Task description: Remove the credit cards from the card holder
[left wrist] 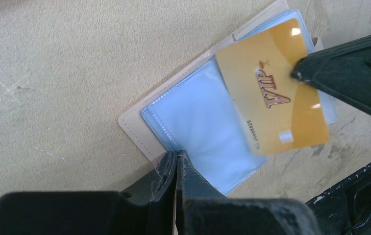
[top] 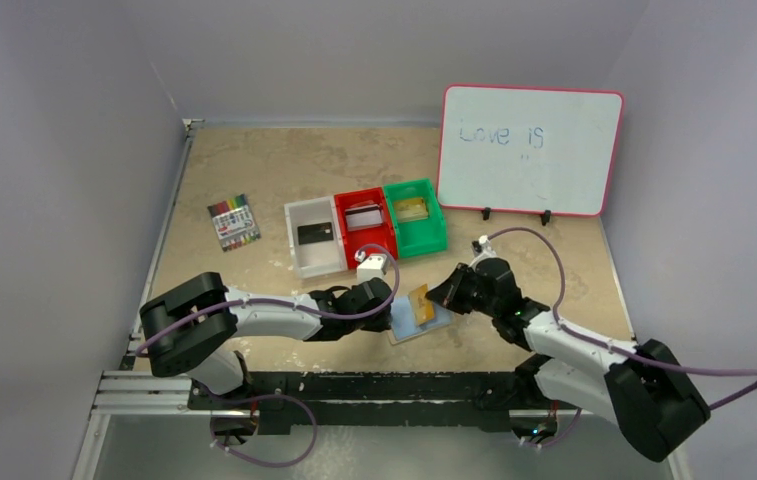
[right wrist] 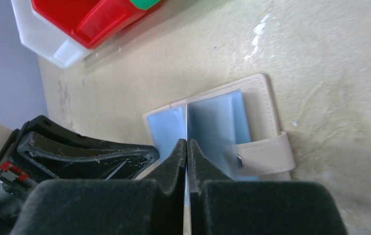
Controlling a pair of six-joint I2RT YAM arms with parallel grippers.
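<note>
Low centre of the overhead view, both arms meet over the work. Left gripper [left wrist: 176, 169]: fingers clenched together at the near edge of the beige bifold card holder [left wrist: 198, 122], which has pale blue clear sleeves inside. A pale sliver shows between the fingers, so it reads as pinching the holder's edge and pinning it to the tan table [top: 254, 160]. Holder lies open and flat, its snap tab [right wrist: 266, 155] splayed at lower right in the right wrist view. Right gripper [right wrist: 187, 147]: fingers closed on a thin gold card [left wrist: 266, 93], plastic, lettered VIP, seen edge-on from its own camera. In the left wrist view the gold card sits tilted across the upper-right sleeve, most of its face uncovered; whether a corner is in a pocket I cannot tell. Step in hand, by my reading: drawing this card out while the other arm anchors the holder. Further up the frame, three plastic bins in a row: white bin [top: 319, 264] with a black card [top: 314, 234], red bin [top: 359, 195] with a silver-grey card [top: 364, 217], green bin [top: 419, 243] with something gold-tan, too small to name. The visible sleeves look empty, so the job seems near its end. Next move calls for lifting the card clear without dragging the holder, left grip firm, then carrying it up-frame toward the bins. Upper left, a pack of coloured markers [top: 234, 222]; back right, a red-framed whiteboard [top: 529, 150] reading "Love is".
</note>
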